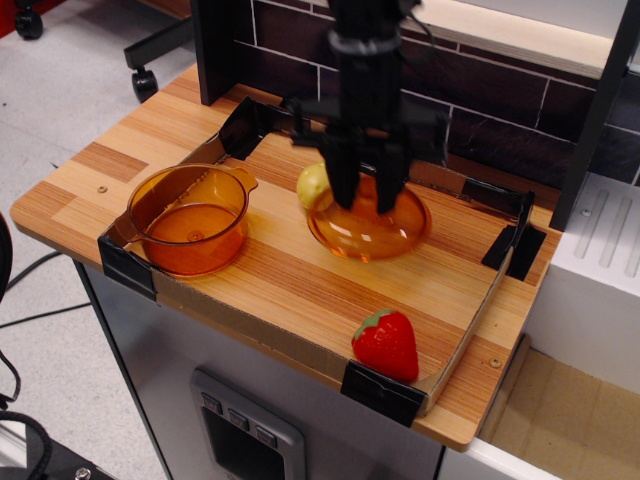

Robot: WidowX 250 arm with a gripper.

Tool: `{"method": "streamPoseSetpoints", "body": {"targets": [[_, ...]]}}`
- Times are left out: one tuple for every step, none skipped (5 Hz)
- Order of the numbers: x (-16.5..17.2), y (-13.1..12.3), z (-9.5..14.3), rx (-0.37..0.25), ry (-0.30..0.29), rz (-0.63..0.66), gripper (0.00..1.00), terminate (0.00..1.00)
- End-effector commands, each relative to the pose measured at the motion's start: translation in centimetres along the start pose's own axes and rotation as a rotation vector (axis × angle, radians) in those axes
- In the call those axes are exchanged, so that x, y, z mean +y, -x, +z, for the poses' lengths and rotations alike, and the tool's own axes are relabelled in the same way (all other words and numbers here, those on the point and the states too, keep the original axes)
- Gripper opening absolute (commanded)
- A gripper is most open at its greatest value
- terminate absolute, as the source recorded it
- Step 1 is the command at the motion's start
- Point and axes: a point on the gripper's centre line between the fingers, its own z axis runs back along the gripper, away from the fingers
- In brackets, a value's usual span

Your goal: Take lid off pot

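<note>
The amber-orange pot (190, 220) stands open at the front left of the wooden tray, with nothing on it. My black gripper (364, 200) hangs over the middle of the tray and is shut on the knob of the amber-orange lid (367, 231). It holds the lid low, just above or touching the wood, to the right of the pot and well apart from it. The knob itself is hidden between the fingers.
A yellow potato (312, 186) sits right against the lid's left edge, partly behind the gripper. A red strawberry (385, 344) lies at the tray's front right corner. Low cardboard walls with black corner clips (378, 392) border the tray. A dark brick wall stands behind.
</note>
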Motion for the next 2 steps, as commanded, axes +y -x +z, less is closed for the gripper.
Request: {"method": "streamPoseSetpoints", "body": {"targets": [[-1.69,-2.33,-0.78,-0.048,-0.006,0.025,0.0,0.0],[-1.65,-2.24,-0.1,-0.048,0.027,0.015,1.0,0.0]]}}
